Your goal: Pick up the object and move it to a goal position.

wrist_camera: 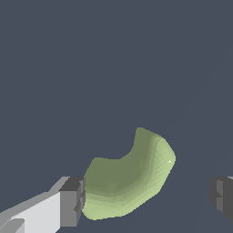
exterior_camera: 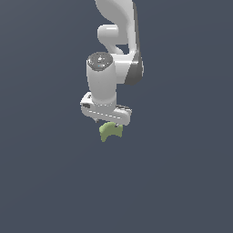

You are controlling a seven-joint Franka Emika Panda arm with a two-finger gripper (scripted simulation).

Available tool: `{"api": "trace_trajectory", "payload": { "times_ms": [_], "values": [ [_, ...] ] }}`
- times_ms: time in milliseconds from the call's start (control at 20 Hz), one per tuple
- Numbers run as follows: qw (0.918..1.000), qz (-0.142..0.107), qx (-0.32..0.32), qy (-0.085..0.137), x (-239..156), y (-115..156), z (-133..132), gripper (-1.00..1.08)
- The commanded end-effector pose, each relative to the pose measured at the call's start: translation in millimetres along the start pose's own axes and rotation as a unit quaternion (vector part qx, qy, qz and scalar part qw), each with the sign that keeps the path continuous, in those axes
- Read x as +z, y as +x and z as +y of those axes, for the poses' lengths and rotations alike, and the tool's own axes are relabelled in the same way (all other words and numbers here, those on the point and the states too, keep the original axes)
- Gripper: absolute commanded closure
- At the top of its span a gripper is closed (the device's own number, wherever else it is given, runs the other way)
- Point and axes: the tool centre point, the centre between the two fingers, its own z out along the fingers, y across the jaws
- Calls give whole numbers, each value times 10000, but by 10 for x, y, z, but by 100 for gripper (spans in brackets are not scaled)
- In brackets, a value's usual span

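Light-green, the object (wrist_camera: 129, 177) sits between the spread fingers of the gripper (wrist_camera: 148, 195), one pad touching it, so grasping, lifting and carrying to the goal all remain.

**White Panda arm with grey trim**

The arm (exterior_camera: 119, 27) is glossy white, built of rounded, tubular links. A dark grey disc caps the wrist joint (exterior_camera: 100, 61), and a dark band rings the neighbouring joint. The gripper (wrist_camera: 148, 195) body is a white block; its fingers (wrist_camera: 72, 201) are white with dark grey, boxy pads.
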Motion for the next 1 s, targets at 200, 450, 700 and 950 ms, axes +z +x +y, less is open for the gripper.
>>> {"api": "trace_trajectory", "payload": {
  "times_ms": [200,450,700,950],
  "values": [
    [9967,-3,808,0,44,-43,-15,-92],
    [9893,-4,1460,-1,78,-79,-26,-92],
    [9776,-4,2107,-3,111,-114,-35,-92],
    [9616,-3,2745,-4,144,-149,-44,-92]
  ]
}}
